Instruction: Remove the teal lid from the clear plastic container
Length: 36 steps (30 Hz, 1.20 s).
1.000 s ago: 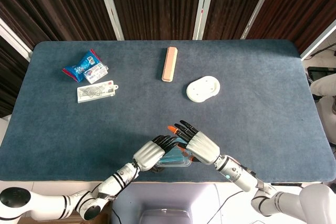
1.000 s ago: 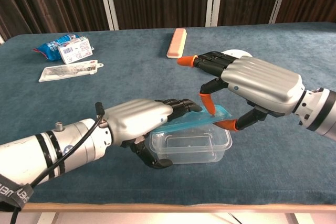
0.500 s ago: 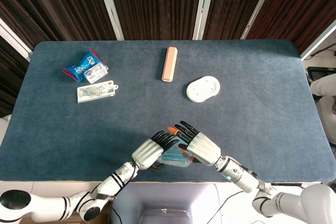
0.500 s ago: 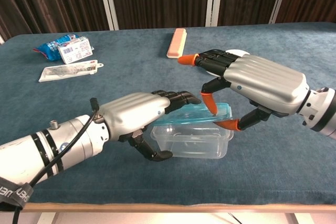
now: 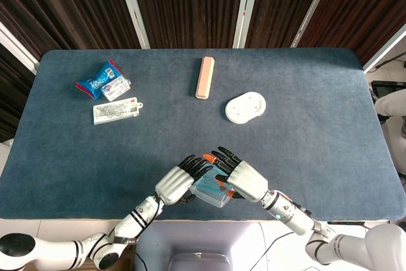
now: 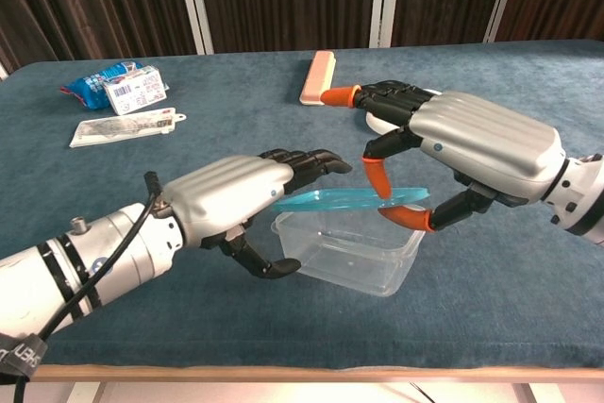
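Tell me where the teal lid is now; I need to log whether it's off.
In the chest view the teal lid is pinched in the right hand, raised just above the open clear container, near the table's front edge, with the left hand beside it.

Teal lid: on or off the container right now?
Off. The teal lid hangs clear above the clear container, pinched by the right robot hand.

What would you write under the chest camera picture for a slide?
Right hand pinches the teal lid, lifted clear of the clear plastic container beside the open left hand.
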{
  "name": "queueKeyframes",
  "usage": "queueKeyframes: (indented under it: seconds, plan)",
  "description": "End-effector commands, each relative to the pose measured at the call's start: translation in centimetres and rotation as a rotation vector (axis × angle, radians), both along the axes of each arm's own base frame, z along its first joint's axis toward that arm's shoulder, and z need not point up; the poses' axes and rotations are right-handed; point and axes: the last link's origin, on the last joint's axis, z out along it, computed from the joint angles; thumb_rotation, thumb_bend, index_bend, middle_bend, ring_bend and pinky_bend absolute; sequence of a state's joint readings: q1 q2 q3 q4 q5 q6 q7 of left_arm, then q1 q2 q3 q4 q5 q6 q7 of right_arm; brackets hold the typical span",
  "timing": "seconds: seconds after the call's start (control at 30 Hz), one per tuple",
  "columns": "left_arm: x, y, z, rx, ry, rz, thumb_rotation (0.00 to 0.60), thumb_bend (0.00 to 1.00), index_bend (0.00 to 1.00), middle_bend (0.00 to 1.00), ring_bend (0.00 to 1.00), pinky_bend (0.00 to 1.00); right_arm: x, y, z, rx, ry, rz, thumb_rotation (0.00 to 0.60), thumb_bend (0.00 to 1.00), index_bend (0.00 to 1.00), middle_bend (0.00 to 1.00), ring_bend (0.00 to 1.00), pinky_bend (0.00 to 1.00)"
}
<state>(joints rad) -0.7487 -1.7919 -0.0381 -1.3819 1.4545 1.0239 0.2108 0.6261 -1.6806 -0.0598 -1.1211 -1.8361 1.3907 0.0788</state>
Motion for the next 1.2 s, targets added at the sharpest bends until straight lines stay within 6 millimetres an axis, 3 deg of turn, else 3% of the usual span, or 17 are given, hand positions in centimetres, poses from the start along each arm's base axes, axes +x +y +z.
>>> queueKeyframes:
  seconds: [0.03, 0.43, 0.73, 0.93, 1.1, 1.2]
  plan:
    - [-0.2, 0.0, -0.1, 0.013, 0.0, 0.0, 0.6, 0.28, 0.0, 0.0, 0.0, 0.0, 0.0, -0.1, 0.2, 0.016, -0.024, -0.023, 0.6, 0.71, 0.81, 0.14, 0.0, 0.0]
    - [-0.3, 0.7, 1.1, 0.062, -0.015, 0.01, 0.6, 0.27, 0.0, 0.0, 0.0, 0.0, 0.9, -0.4, 2.1, -0.06, -0.077, 0.021, 0.6, 0.73, 0.83, 0.15, 0.0, 0.0]
    - [-0.8, 2.7, 4.1, 0.154, -0.033, 0.004, 0.6, 0.28, 0.0, 0.0, 0.0, 0.0, 1.1, -1.1, 4.3, -0.117, -0.113, 0.014, 0.6, 0.73, 0.84, 0.16, 0.0, 0.0]
    - [-2.3, 4.1, 6.8, 0.211, -0.048, 0.053, 0.6, 0.28, 0.0, 0.0, 0.0, 0.0, -0.4, -2.2, 7.2, -0.195, -0.124, -0.018, 0.6, 0.73, 0.84, 0.16, 0.0, 0.0]
    - [-3.0, 4.4, 7.5, 0.221, -0.047, 0.072, 0.6, 0.28, 0.0, 0.0, 0.0, 0.0, -1.1, -2.7, 8.2, -0.226, -0.112, -0.03, 0.6, 0.73, 0.84, 0.16, 0.0, 0.0]
    - [-4.1, 4.6, 8.6, 0.235, -0.052, 0.098, 0.6, 0.28, 0.0, 0.0, 0.0, 0.0, -4.9, -4.1, 9.7, -0.297, 0.023, -0.11, 0.6, 0.73, 0.84, 0.16, 0.0, 0.0]
